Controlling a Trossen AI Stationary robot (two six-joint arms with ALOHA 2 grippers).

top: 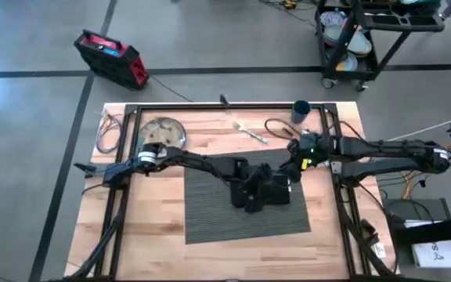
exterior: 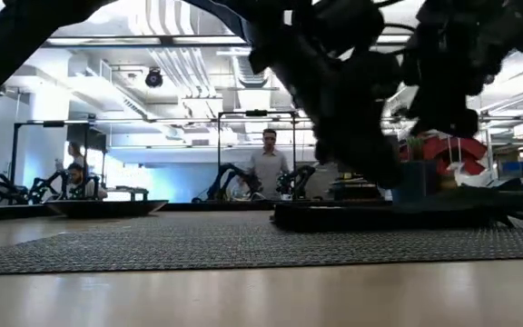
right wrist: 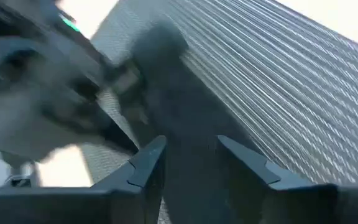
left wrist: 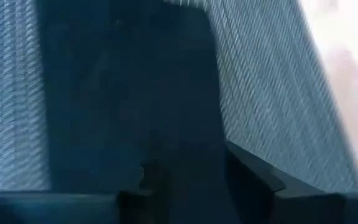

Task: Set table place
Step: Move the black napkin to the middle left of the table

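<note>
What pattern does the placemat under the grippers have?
The placemat is dark grey with fine parallel ribs, which show best in the right wrist view.

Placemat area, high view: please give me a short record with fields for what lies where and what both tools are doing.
placemat: dark grey ribbed placemat, lying flat at the middle of the table
napkin: black cloth napkin on the placemat's far right part
left tool: left tool over the napkin, fingers apart
right tool: right tool at the napkin's far right edge, fingers apart
plate: round silvery plate, far left, off the placemat
fork: fork on bare wood beyond the placemat
cup: dark blue cup, far right corner
</note>
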